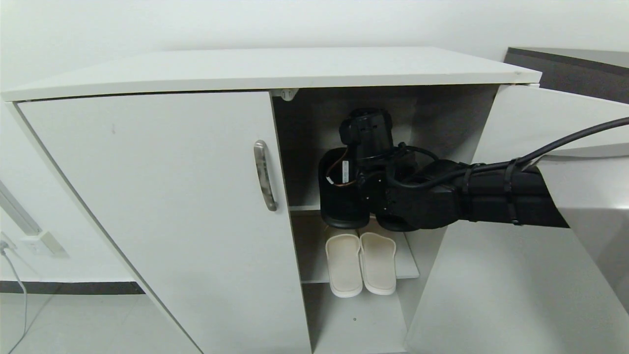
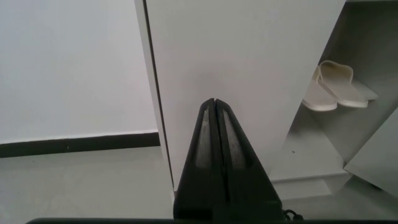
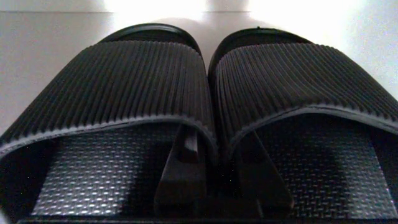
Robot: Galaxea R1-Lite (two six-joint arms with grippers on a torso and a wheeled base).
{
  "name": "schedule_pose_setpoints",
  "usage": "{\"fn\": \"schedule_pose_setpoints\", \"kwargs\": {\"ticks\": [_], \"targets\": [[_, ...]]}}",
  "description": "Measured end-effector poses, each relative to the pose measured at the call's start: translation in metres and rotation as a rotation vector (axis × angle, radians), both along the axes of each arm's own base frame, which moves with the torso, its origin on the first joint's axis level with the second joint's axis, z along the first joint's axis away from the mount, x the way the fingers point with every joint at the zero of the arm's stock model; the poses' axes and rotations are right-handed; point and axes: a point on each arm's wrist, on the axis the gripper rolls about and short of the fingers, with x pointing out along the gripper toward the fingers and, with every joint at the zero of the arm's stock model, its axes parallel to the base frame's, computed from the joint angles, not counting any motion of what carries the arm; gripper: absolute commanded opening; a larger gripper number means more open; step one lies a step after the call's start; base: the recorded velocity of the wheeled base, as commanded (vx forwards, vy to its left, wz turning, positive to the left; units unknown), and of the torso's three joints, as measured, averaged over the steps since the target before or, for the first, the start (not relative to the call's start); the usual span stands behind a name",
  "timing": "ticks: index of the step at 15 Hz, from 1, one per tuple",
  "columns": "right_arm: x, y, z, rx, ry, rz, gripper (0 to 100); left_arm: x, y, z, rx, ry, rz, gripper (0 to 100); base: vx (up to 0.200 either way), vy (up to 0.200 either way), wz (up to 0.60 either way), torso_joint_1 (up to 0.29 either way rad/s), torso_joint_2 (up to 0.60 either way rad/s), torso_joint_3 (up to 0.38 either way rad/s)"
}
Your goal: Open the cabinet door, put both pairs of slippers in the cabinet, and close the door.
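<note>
A pair of black ribbed slippers (image 3: 205,81) is held side by side, with my right gripper (image 3: 217,155) shut on them; one finger (image 3: 183,162) is under each strap, pinching the inner sides together. In the head view the black slippers (image 1: 339,196) are inside the cabinet at the upper shelf (image 1: 303,208), heels sticking out past its front edge, with the right wrist (image 1: 393,191) in front of them. The white slippers (image 1: 361,263) lie paired on the lower shelf (image 1: 408,268), also white slippers (image 2: 339,84). My left gripper (image 2: 214,106) is shut and empty, facing the closed left door (image 2: 249,56).
The cabinet's right door (image 1: 516,275) stands open, swung out to the right beside my right arm. The left door (image 1: 162,206) is closed, with a metal handle (image 1: 265,174). A wall socket and cable (image 1: 10,255) are at the far left, above the bare floor (image 2: 81,186).
</note>
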Motion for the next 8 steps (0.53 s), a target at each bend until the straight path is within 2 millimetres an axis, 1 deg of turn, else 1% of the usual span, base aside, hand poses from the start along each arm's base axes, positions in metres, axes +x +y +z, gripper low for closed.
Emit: {"fn": "schedule_pose_setpoints", "kwargs": {"ticks": [3, 4, 8], "targets": [[0.0017, 0.0001, -0.0030, -0.004, 0.005, -0.002, 0, 0.0000, 0.0000, 0.0000, 0.000, 0.000, 0.000, 0, 0.000, 0.000, 0.00, 0.000, 0.00, 0.000], [0.0021, 0.0004, -0.0038, -0.004, 0.005, -0.002, 100, 0.0000, 0.0000, 0.0000, 0.000, 0.000, 0.000, 0, 0.000, 0.000, 0.00, 0.000, 0.00, 0.000], [0.0025, 0.0008, -0.0068, -0.011, 0.012, -0.002, 100, 0.0000, 0.0000, 0.0000, 0.000, 0.000, 0.000, 0, 0.000, 0.000, 0.00, 0.000, 0.00, 0.000]]}}
